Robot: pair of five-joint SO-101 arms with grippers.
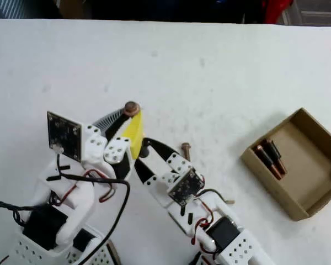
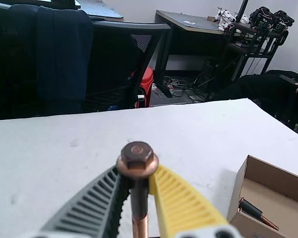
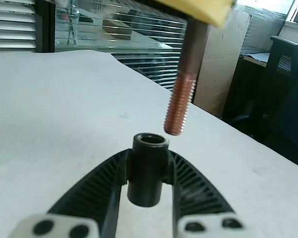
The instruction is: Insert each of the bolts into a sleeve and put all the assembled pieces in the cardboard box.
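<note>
So the left gripper (image 2: 136, 172) is clamped on a bolt (image 2: 137, 159), grey finger one side, yellow the other, copper hex head poking out past the tips. It hangs threaded end down. The right gripper (image 3: 148, 161) is closed around a black sleeve (image 3: 148, 174), held upright with the open end up. From the right wrist view the bolt's tip sits just above the sleeve's rim, a bit off to one side, not in the hole. Both grippers meet near the middle of the white counter (image 1: 209, 66). A second bolt (image 1: 185, 149) lies on the counter just beside the right gripper. The box (image 1: 314, 193) is well off to the robot's right, with a couple of dark-and-copper pieces (image 1: 269, 157) lying in one corner.
</note>
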